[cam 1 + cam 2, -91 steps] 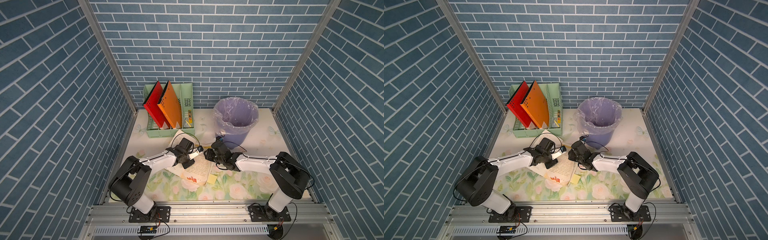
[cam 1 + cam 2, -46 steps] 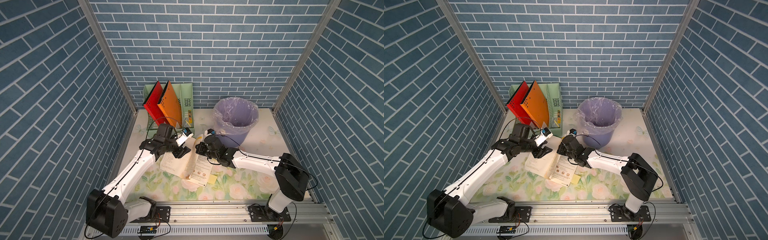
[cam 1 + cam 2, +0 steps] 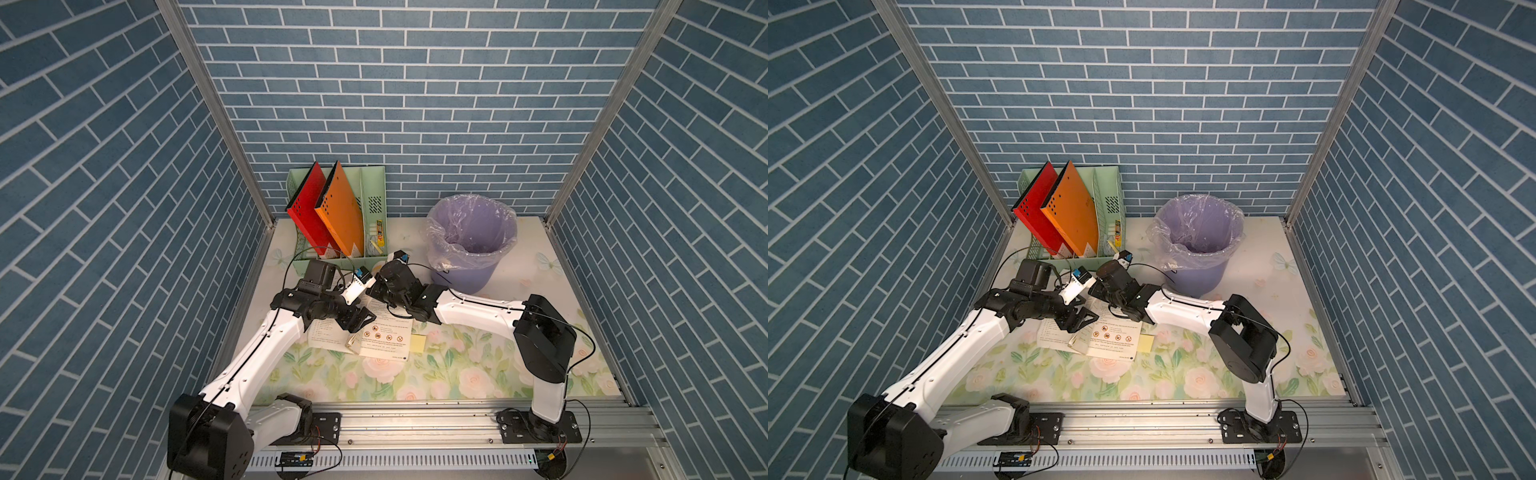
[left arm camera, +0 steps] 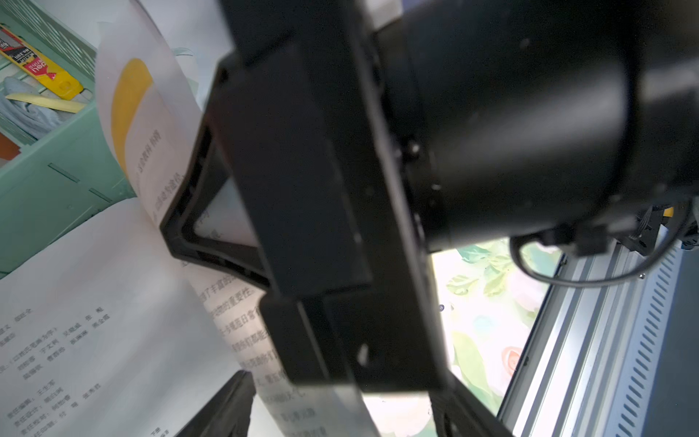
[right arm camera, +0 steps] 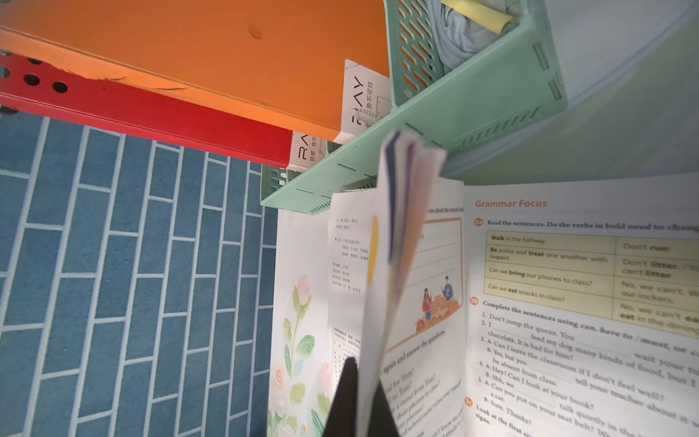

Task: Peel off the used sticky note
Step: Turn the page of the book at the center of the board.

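1. The left arm [image 3: 270,345] folds sharply at an elbow left of its base at the near rail, and its forearm runs up to the book. Its wrist bends over the left half of the open book [image 3: 384,338].
2. The left gripper [image 3: 358,325] hangs just above that half and is released. In the left wrist view its black fingers [image 4: 227,408] stand wide apart, and a raised page runs between them unpinched.
3. The right arm [image 3: 478,311] rises from its base and folds sharply at a high elbow. Its white forearm then slopes down across the table [image 3: 457,374] toward the far end of the book, where its wrist sits close beside the left wrist.
4. The right gripper [image 5: 365,389] is clenched on a thin sheaf of pages [image 5: 401,212], which stands on edge above the open book.
5. The yellow sticky note [image 3: 417,343] lies flat at the book's right-hand edge, on the near side of the right forearm. Neither gripper touches it. Whether it is stuck to the page or to the table cannot be told.
6. A purple bin [image 3: 461,278] stands behind the right forearm. A green file holder [image 3: 374,208] stands at the back, behind both wrists.
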### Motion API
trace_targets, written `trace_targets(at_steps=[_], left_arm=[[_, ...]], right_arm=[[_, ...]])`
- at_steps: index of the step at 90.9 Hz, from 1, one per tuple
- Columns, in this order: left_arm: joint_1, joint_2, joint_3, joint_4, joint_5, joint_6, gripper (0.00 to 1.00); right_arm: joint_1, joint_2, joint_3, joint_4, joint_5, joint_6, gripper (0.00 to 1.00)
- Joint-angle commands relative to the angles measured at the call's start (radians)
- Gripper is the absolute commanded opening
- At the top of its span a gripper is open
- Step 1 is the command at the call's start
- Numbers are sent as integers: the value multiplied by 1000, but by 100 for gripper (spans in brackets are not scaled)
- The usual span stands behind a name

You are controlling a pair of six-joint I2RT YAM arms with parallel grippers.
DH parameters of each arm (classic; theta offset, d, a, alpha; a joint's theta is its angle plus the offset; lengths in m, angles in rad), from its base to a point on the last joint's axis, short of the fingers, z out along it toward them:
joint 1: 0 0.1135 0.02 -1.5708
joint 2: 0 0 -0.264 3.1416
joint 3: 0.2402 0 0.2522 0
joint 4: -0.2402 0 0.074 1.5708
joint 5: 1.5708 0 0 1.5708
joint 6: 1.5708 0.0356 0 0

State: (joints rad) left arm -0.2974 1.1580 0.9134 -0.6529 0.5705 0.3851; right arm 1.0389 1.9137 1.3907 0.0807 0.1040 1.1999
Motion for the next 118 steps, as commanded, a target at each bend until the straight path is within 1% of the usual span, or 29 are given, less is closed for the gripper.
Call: trace_targets(at_steps=[1, 4, 11, 18, 23, 26, 29, 34, 41, 46, 49, 51, 58, 61, 68, 73, 79, 84, 88, 98, 103, 110, 114, 118], left_arm=[[7, 4, -31, 22, -12, -17, 77], [7, 7, -46, 39, -52, -9, 73], [20, 14, -84, 63, -161, 25, 59], [58, 15, -103, 76, -218, 54, 43], [79, 6, -106, 82, -250, 72, 30], [87, 0, -109, 87, -270, 84, 22], [95, -8, -112, 91, -290, 96, 15], [100, -19, -125, 101, -326, 114, 7], [107, -28, -158, 129, -386, 131, 6], [113, -28, -188, 163, -439, 144, 7], [119, -26, -208, 187, -474, 152, 11], [124, -26, -222, 207, -497, 156, 16], [138, -19, -274, 293, -603, 177, 39], [145, -15, -294, 329, -648, 186, 45], [161, -12, -320, 387, -719, 207, 61], [164, -15, -319, 419, -755, 216, 68], [162, -19, -275, 417, -769, 216, 70], [155, -21, -204, 375, -736, 207, 73], [131, -14, -142, 322, -715, 199, 77], [7, 48, -2, 177, -692, 181, 78], [-50, 91, 52, 135, -628, 145, 77], [-118, 166, 97, 144, -525, 80, 75], [-166, 225, 114, 174, -500, 67, 73], [-211, 287, 125, 213, -498, 65, 71]], right_arm=[[7, 20, 35, -6, 29, 19, 5], [7, 19, 34, -6, 31, 20, 6], [9, 8, 33, -13, 49, 14, 8], [9, 0, 35, -14, 57, -7, 15], [9, -3, 35, -10, 54, -23, 29], [9, -6, 35, -5, 51, -34, 43], [9, -9, 34, -4, 47, -42, 52], [9, -15, 26, 2, 47, -57, 58], [7, -28, -1, 14, 38, -77, 65], [3, -41, -22, 18, 36, -95, 70], [0, -49, -37, 18, 37, -108, 73], [-2, -56, -50, 18, 39, -114, 75], [-18, -73, -104, 25, 34, -132, 77], [-26, -78, -127, 26, 25, -134, 77], [-45, -92, -184, 38, 6, -151, 78], [-56, -96, -204, 17, 2, -173, 79], [-63, -109, -217, -23, 29, -209, 80], [-71, -125, -228, -55, 49, -239, 81], [-77, -140, -240, -72, 62, -258, 81], [-104, -186, -282, -90, 74, -286, 83], [-113, -209, -298, -102, 86, -303, 84], [-134, -239, -327, -117, 95, -322, 84], [-147, -261, -351, -117, 95, -325, 84], [-161, -282, -381, -115, 93, -326, 84]])
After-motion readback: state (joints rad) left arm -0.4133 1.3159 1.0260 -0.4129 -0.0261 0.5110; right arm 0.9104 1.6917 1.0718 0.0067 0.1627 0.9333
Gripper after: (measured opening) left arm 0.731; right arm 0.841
